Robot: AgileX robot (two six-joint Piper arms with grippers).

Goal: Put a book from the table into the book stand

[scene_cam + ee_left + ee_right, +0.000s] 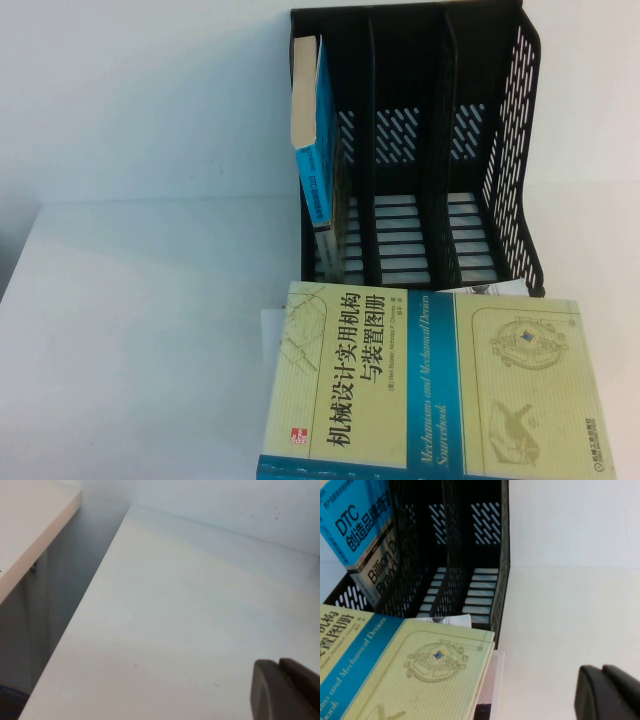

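there, "dtc" book [322, 130] in stand [505, 150], claws [287, 690] [610, 692] aside

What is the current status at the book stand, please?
Left tool parked over bare table; right tool beside book stand, holding nothing. Book upright in stand's leftmost compartment. Yellow-green book flat in front.

We find the thick blue-and-grey book [318, 140] upright in the leftmost compartment of the black plastic three-compartment book stand [505, 150] at the white table's [130, 340] rear, the larger pale yellow-green book [440, 385] flat before it.
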